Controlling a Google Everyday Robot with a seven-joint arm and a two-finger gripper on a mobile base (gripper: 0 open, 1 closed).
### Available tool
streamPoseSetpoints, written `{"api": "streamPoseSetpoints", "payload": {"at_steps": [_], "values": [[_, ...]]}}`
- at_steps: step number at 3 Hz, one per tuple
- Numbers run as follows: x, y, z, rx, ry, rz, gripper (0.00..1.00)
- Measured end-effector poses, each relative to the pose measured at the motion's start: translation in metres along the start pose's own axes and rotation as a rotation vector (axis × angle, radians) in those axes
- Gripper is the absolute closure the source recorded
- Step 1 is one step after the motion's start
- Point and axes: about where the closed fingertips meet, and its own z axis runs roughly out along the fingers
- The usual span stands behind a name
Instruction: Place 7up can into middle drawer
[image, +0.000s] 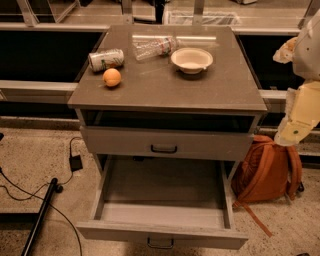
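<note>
The 7up can (106, 59) lies on its side at the back left of the grey cabinet top (165, 90), silvery-white with green and red print. The middle drawer (160, 234), the lowest tier, is pulled wide open; nothing shows inside it, and its dark bar handle is on the front. My gripper (285, 50) hangs at the right edge of the view, beside the cabinet's right side, well away from the can. It holds nothing that I can see.
An orange fruit (112, 77) sits just in front of the can. A clear plastic bottle (154, 47) and a white bowl (192, 59) lie further right. The drawer one tier higher (164, 144) is shut. An orange backpack (265, 172) and a black pole (40, 215) with cables are on the floor.
</note>
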Motion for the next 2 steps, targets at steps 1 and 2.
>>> {"api": "streamPoseSetpoints", "payload": {"at_steps": [1, 2], "values": [[0.000, 0.000, 0.000, 0.000, 0.000, 0.000, 0.00], [-0.022, -0.025, 0.008, 0.027, 0.010, -0.090, 0.00]]}}
